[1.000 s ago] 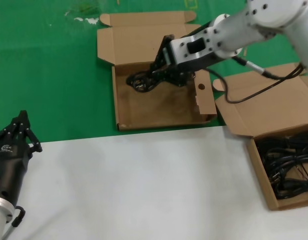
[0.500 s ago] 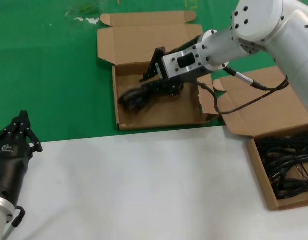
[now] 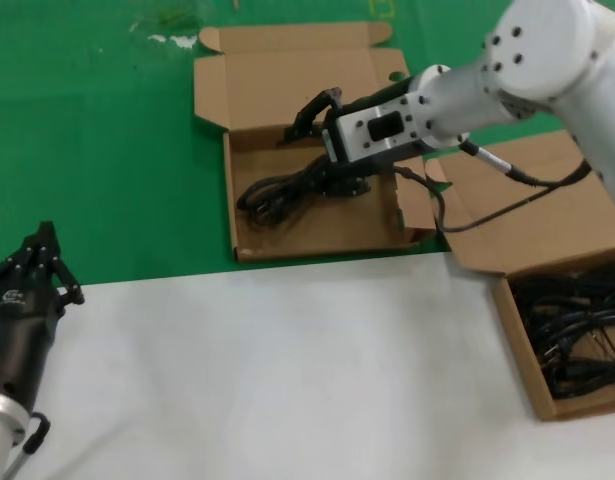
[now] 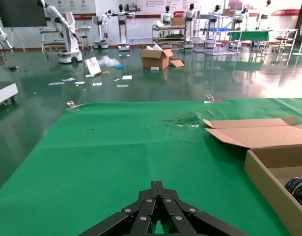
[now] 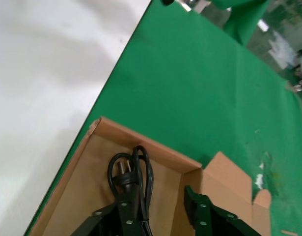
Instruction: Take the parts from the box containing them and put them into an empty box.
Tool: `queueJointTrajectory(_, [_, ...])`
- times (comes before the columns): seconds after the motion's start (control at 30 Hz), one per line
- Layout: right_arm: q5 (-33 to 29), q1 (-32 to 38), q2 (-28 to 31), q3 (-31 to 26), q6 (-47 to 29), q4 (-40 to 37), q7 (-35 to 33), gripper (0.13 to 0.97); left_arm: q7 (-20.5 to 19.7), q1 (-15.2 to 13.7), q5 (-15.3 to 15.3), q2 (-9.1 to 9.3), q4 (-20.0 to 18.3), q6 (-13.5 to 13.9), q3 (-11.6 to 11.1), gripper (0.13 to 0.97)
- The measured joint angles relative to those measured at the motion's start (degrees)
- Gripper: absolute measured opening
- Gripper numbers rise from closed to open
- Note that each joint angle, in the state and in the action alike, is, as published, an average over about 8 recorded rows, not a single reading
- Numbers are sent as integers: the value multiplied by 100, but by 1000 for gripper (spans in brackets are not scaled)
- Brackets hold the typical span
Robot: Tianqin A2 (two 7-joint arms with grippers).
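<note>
A coiled black cable bundle point(image 3: 277, 192) point(image 5: 128, 174) lies on the floor of the holed cardboard box point(image 3: 317, 228) on the green mat. My right gripper point(image 3: 305, 148) point(image 5: 158, 194) hangs open just above the bundle's right end, one finger beside the cable and nothing clamped. Several more black cable bundles point(image 3: 577, 335) fill the plain-lidded box point(image 3: 515, 330) at the right edge of the white table. Low at the near left, my left gripper point(image 3: 42, 242) point(image 4: 157, 184) is parked and shut on nothing.
The holed box's lid point(image 3: 287, 75) lies open towards the back, with a side flap point(image 3: 407, 185) standing up at its right. The plain box's open lid point(image 3: 547, 210) spreads between the two boxes. A black cable runs off my right arm.
My right gripper has opened and let go of the cable bundle, which now rests on the holed box's floor. The gripper has drawn back a little to the right. The left arm is still.
</note>
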Motion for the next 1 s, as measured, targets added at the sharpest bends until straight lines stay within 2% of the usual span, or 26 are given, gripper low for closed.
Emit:
queueJointTrajectory(0.07, [44,-157,158,54,-25,365,175,304,0,0,0,0,0,0,0,140])
queueJointTrajectory(0.23, [153,-625,562,214,-38,1293,668,415,0,0,0,0,0,0,0,140])
queueJointTrajectory(0.37, [194,-865,748,292,-30,1712,929,481,0,0,0,0,0,0,0,140])
queueJointTrajectory(0.63, [211,-937,787,319,-9,1808,990,696,0,0,0,0,0,0,0,147])
queueJointTrajectory(0.77, [271,-1055,778,383,100,1864,1011,696,0,0,0,0,0,0,0,161])
queueJointTrajectory(1.0, [507,-1498,741,630,529,2079,1096,832,0,0,0,0,0,0,0,216])
